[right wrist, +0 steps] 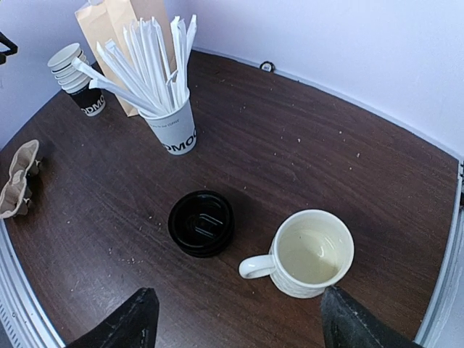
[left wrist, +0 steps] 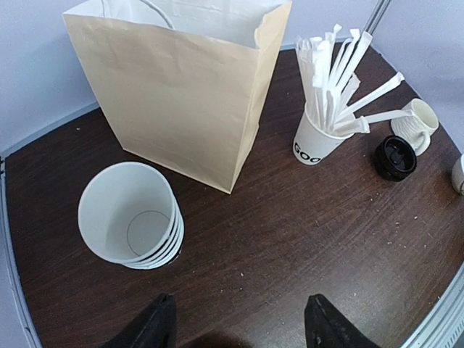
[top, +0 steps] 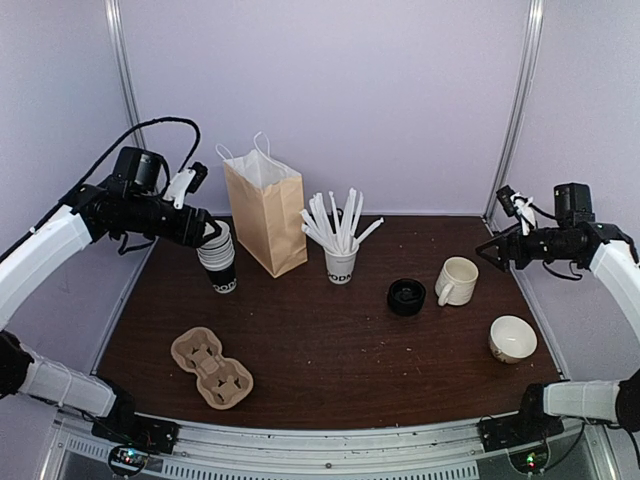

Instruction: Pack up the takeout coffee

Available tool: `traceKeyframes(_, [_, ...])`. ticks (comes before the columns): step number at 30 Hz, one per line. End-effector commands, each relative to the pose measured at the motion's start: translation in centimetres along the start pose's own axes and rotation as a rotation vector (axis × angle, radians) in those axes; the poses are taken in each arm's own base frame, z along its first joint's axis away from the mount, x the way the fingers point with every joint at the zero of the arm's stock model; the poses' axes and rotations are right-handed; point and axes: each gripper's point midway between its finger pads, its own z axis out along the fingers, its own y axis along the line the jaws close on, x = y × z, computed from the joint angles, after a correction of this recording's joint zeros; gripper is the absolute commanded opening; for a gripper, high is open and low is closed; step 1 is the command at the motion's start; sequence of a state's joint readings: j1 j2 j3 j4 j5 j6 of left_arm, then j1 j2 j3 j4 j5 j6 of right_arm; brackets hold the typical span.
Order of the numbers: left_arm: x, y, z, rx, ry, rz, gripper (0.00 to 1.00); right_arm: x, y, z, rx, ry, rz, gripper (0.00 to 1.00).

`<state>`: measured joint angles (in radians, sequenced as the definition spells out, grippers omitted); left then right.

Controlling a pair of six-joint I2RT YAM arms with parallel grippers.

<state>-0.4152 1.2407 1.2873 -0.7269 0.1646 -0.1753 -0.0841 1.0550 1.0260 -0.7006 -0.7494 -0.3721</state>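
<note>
We hold both hands spread and empty.
Left hand (left wrist: pixel 241 304) over the cups (left wrist: pixel 130 217); right hand (right wrist: pixel 239 293) over the mug (right wrist: pixel 201 222).

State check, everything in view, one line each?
paper bag: upright, open
black lid: on the table, outside bag
cup stack: upright, lidless
stick cup: upright, full
mug: upright, looks empty
bowl: upright
cup carrier: flat, empty
left hand: open, empty
right hand: open, empty
</note>
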Motion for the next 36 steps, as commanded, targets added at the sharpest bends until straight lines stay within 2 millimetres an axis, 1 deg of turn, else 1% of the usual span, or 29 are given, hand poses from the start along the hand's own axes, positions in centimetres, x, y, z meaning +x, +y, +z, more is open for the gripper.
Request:
traceKeyframes(1, [-1.1,1.0,1.6,-0.056,0.02,-0.015,0.61,1.0,0.6,1.0,-0.035,-0.048,-0.008,0.8])
traceKeyframes(3, [-1.3,1.3,2.7,-0.066,0.038,-0.012,0.6,1.8,0.8,1.4,-0.054,-0.025,0.009,0.8])
traceKeyframes(5, [-1.6,1.8,3.5,-0.09,0.047,-0.012,0.58,2.2,1.0,1.5,-0.062,-0.022,0.014,0.8])
traceKeyframes(9, [-2.1,2.5,4.8,-0.116,0.05,-0.007,0.53,2.3,1.0,1.5,-0.057,-0.032,0.013,0.81])
traceKeyframes(13, [-1.9,3.1,6.6,-0.135,0.09,0.02,0.44,2.4,0.6,1.5,-0.037,-0.027,0.005,0.81])
traceKeyframes(16, [-1.6,3.4,7.6,-0.146,0.127,0.028,0.45,2.6,0.5,1.6,-0.03,-0.021,0.004,0.81])
traceKeyframes(17, [-1.7,3.9,7.8,-0.171,0.134,0.031,0.45,2.6,0.5,1.6,-0.03,-0.019,0.001,0.81])
traceKeyframes(20, [-1.7,4.5,8.3,-0.203,0.16,0.038,0.43,2.7,0.4,1.7,-0.028,-0.015,0.002,0.81])
traceKeyframes(23, [-1.3,4.9,9.0,-0.214,0.199,0.053,0.4,2.8,0.3,1.8,-0.027,-0.009,0.003,0.81])
traceKeyframes(29, [-0.4,5.7,10.6,-0.244,0.261,0.064,0.38,3.0,0.2,2.0,-0.027,0.001,0.001,0.81])
traceKeyframes(33, [0.4,6.0,11.8,-0.249,0.316,0.068,0.31,3.1,0.1,2.0,-0.023,0.004,0.0,0.81])
traceKeyframes(36, [0.6,6.1,12.1,-0.247,0.324,0.067,0.25,3.2,0.1,2.0,-0.024,0.007,0.001,0.81])
